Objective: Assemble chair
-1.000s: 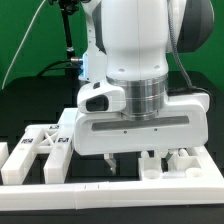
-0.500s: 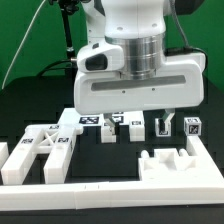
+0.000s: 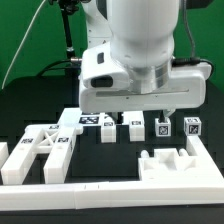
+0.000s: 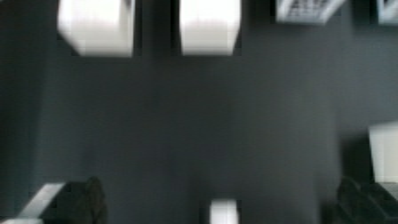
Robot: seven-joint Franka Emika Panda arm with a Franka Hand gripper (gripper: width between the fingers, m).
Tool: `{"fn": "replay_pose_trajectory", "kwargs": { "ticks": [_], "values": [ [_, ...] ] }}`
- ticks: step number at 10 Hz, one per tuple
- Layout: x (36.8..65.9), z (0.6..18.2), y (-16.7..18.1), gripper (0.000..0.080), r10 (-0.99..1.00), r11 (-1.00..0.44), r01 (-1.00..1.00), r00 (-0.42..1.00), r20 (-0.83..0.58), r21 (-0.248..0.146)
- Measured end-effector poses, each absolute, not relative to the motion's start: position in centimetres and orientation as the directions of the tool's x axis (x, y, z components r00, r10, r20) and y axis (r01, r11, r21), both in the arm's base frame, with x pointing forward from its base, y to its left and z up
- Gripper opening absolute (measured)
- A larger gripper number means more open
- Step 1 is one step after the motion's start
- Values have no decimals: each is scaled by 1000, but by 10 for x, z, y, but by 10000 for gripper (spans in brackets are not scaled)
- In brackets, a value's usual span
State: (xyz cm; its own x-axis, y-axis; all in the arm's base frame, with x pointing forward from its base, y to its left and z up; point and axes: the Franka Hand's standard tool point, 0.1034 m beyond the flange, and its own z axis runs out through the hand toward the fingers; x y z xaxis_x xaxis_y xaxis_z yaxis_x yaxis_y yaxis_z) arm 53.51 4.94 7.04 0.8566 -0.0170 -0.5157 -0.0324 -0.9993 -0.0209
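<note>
The chair lies in loose white pieces on the black table. A cross-braced frame [image 3: 40,150] is at the exterior view's left. A tagged slab [image 3: 90,122] and four small tagged blocks [image 3: 160,127] stand in a row behind. A notched piece [image 3: 170,165] sits at the front right. My gripper [image 3: 146,116] hangs above the row of blocks, touching nothing. In the wrist view its dark fingertips [image 4: 71,205] sit far apart with nothing held between them, over two white bars [image 4: 208,25] and dark table.
A long low white border rail [image 3: 110,190] runs along the front edge, with another rail piece at the far left [image 3: 4,155]. A black post and cables [image 3: 68,45] stand at the back left. A white piece shows at the wrist view's edge [image 4: 382,150].
My gripper has risen from low among the front pieces to above the row of tagged blocks, and has drifted a little toward the exterior view's back. It carries nothing; the pieces lie still.
</note>
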Motion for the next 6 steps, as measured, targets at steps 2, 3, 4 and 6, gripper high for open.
{"fn": "replay_pose_trajectory", "kwargs": {
  "ticks": [2,3,4,6],
  "values": [
    [498,66,50,649,-13,-1000,-27,760,-650,-12],
    [481,62,51,649,-16,-1000,-27,695,-719,-4],
    [482,59,53,649,-18,-1000,-25,686,-728,1],
    [480,58,52,649,-15,-1000,-23,651,-759,0]
  ]
}}
